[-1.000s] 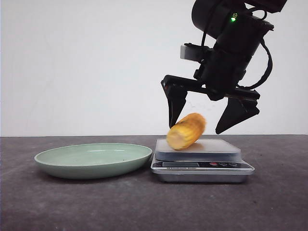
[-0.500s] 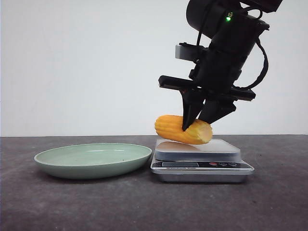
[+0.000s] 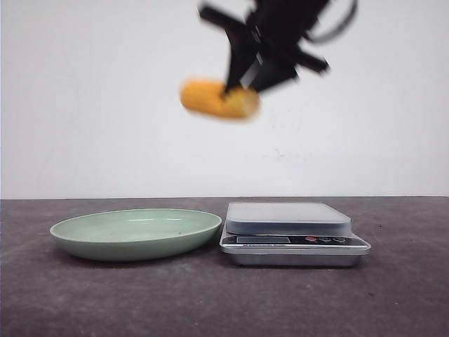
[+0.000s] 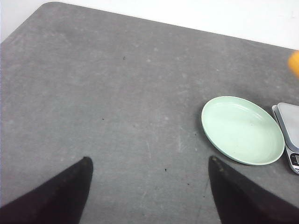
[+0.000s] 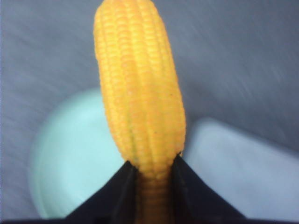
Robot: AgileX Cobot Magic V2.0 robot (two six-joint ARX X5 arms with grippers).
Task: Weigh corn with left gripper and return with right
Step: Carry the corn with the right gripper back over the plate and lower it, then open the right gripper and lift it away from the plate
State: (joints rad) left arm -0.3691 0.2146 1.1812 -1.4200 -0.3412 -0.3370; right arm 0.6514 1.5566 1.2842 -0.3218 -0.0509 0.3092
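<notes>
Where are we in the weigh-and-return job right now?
Done: the scale platform is bare, so the corn is off it. In hand: the right gripper is shut on the corn, holding it high in the air above the gap between scale and green plate. The left gripper is open, off to the side. Left: lower the corn onto the plate and release.

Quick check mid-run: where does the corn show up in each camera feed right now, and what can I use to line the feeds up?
Front view: corn held high in the right pincer, blurred, above the gap between plate and scale.
Left wrist view: only an orange sliver at the frame edge, past the plate.
Right wrist view: corn fills the centre, clamped between the fingers.
Shared landmark: the green plate.
</notes>
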